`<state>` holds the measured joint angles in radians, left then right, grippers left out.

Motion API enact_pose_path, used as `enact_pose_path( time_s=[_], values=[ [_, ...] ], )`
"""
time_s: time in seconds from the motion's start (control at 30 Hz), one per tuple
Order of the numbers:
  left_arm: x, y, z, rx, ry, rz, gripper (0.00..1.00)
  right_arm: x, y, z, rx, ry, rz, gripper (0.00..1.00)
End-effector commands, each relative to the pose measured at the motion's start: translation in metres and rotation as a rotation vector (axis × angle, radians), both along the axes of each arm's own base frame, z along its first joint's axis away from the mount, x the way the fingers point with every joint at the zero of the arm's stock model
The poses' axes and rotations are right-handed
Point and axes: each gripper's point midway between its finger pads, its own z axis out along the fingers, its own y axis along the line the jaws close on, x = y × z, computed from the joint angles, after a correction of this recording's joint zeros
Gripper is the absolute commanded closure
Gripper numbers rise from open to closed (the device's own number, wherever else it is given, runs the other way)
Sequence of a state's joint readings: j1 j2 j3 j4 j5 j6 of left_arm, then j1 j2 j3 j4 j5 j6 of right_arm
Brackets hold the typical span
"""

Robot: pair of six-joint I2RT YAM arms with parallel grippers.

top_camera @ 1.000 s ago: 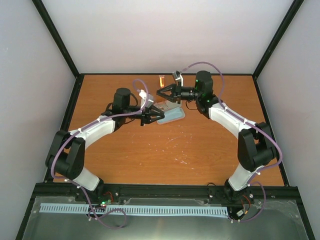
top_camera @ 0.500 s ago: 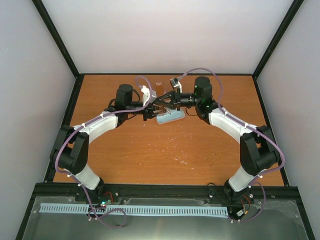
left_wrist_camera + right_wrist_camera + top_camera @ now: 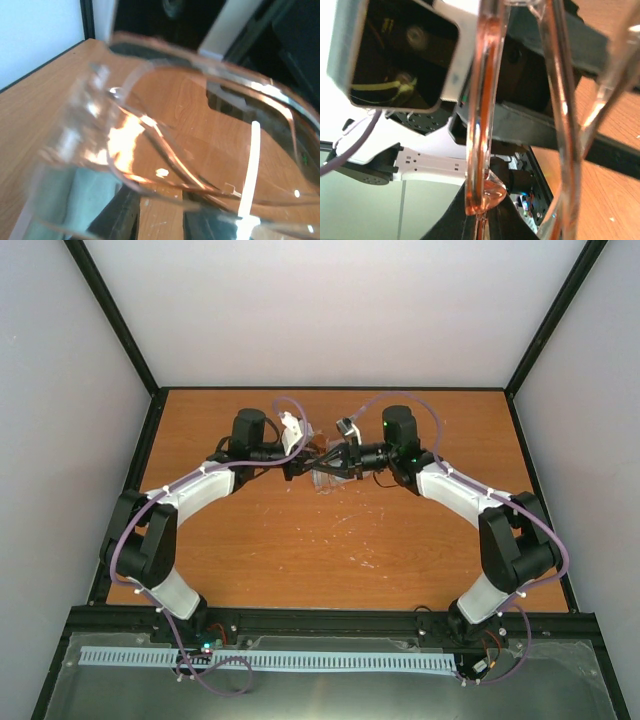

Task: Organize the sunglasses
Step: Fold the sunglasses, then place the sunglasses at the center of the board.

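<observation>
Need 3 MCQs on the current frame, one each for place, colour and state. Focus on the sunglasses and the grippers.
1. Where do the two grippers meet?
A. near-left corner of the table
B. middle of the table's far half
C. right edge of the table

2. What colour is the sunglasses' frame?
A. opaque black
B. solid white
C. see-through amber

3. What state are the sunglasses in?
A. up between the two grippers
B. lying alone on the table, far from both arms
C. shut away in a closed case

Key:
1 B: in the top view, the left gripper and right gripper face each other mid-width on the far part of the table.
2 C: the wood shows through the sunglasses.
3 A: both wrist views show the frame right at the camera.
</observation>
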<state>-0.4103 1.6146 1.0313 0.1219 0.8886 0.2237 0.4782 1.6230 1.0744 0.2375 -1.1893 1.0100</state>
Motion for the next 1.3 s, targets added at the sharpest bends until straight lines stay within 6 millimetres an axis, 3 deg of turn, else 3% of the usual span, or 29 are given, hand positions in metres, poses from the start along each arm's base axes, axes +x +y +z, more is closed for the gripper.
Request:
enact_pose_path(
  time_s=[0.0, 0.17, 0.3, 0.4, 0.53, 0.63, 0.73, 0.97, 1.1, 1.27],
  values=[
    [0.01, -0.008, 0.053, -0.067, -0.155, -0.017, 0.74, -0.015, 0.004, -0.041, -0.081, 0.087, 0.056, 0.97],
    [0.011, -0.007, 0.065, -0.082, -0.167, -0.004, 0.72, -0.022, -0.001, -0.076, -0.179, 0.124, 0.077, 0.97],
    [0.007, -0.005, 0.065, -0.071, -0.173, -0.005, 0.7, -0.021, -0.004, -0.086, -0.238, 0.106, 0.075, 0.97],
    [0.002, -0.002, 0.063, -0.06, -0.17, -0.006, 0.63, -0.018, -0.004, -0.084, -0.253, 0.082, 0.071, 0.97],
    [0.004, 0.003, 0.047, -0.018, -0.156, 0.026, 0.51, -0.015, -0.003, -0.072, -0.248, 0.055, 0.071, 0.97],
    [0.013, 0.015, 0.03, 0.026, -0.137, 0.08, 0.5, -0.017, -0.004, -0.068, -0.243, 0.068, 0.074, 0.97],
    [0.026, 0.034, 0.012, 0.07, -0.105, 0.154, 0.5, -0.026, -0.01, -0.078, -0.296, 0.092, 0.084, 0.97],
    [0.039, 0.074, -0.004, 0.165, -0.136, 0.274, 0.5, -0.04, -0.062, -0.139, -0.743, 0.078, 0.078, 0.97],
    [0.036, 0.081, -0.01, 0.196, -0.142, 0.285, 0.5, -0.038, -0.095, -0.174, -0.99, 0.098, 0.041, 0.97],
    [0.031, 0.085, -0.013, 0.207, -0.137, 0.294, 0.5, -0.03, -0.126, -0.199, -1.274, 0.082, -0.002, 0.97]
  ],
)
